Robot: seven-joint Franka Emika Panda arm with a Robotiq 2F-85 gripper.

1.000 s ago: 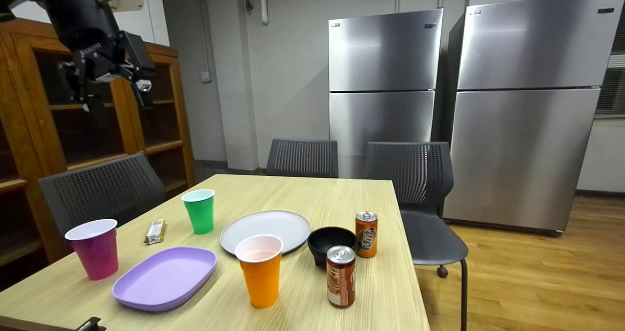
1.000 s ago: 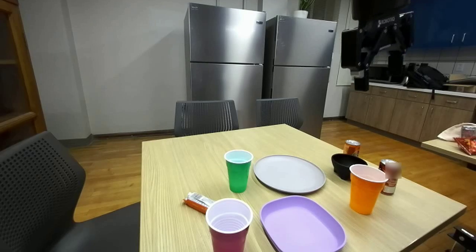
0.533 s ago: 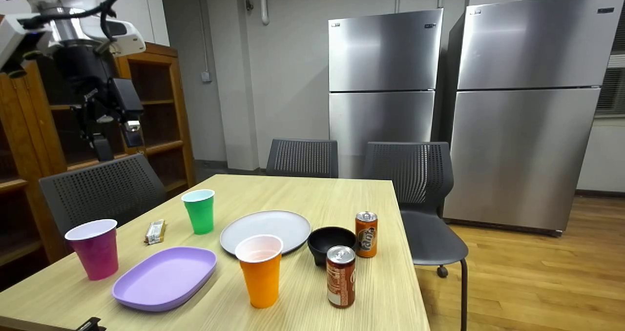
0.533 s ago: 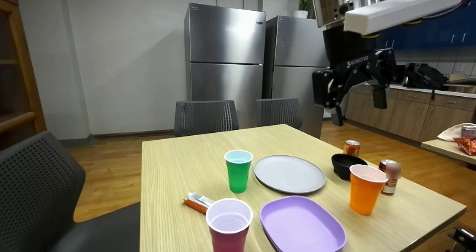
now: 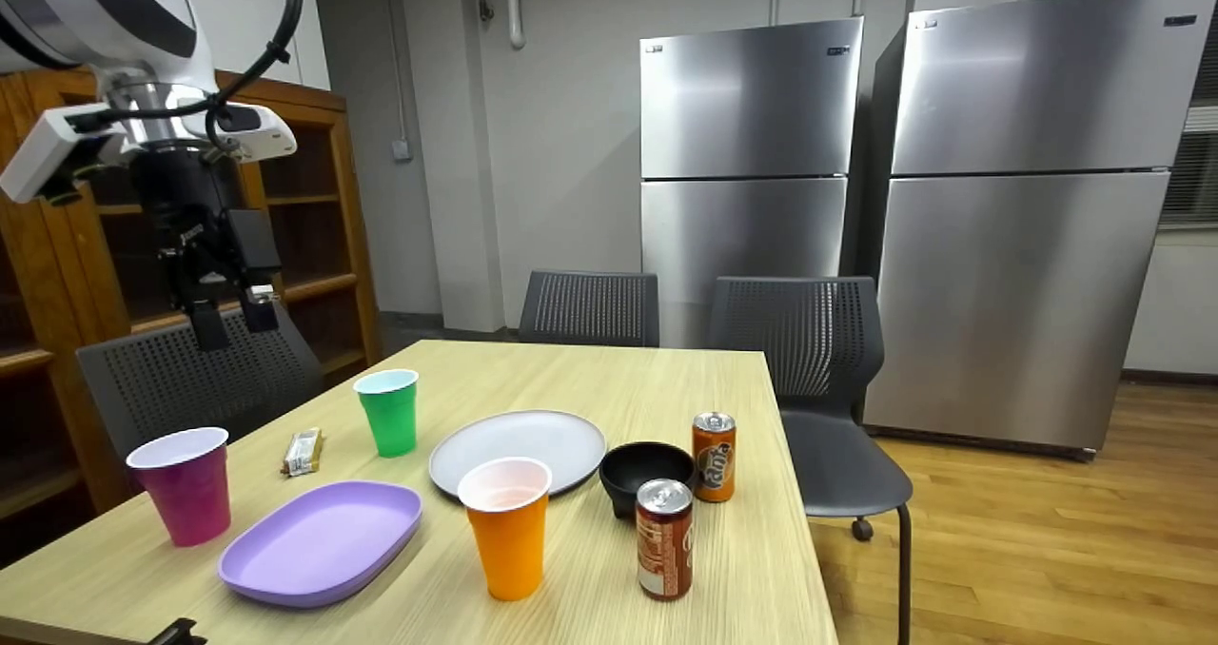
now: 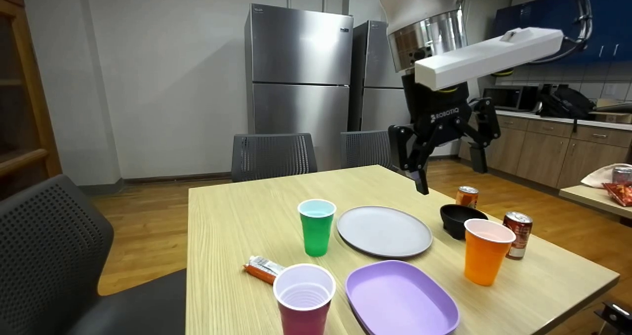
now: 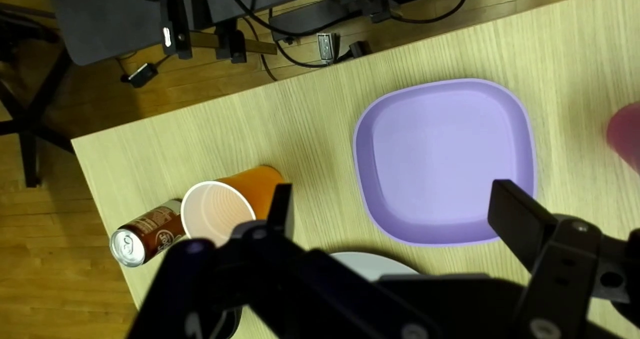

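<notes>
The end effector (image 6: 451,178), wide and empty, hangs above the bench (image 6: 247,211), the tray (image 7: 445,149) below, toward the wrist view's right.

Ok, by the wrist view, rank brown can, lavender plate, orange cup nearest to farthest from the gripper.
1. Lavender plate: right of centre, in line with the open gripper.
2. Orange cup: picture left, partly hidden.
3. Brown can: farther left, beyond the cup.

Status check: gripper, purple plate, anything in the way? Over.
Gripper open, holding nothing, above the table. Purple plate flat on the table. Orange cup upright beside it, possibly an obstacle.
</notes>
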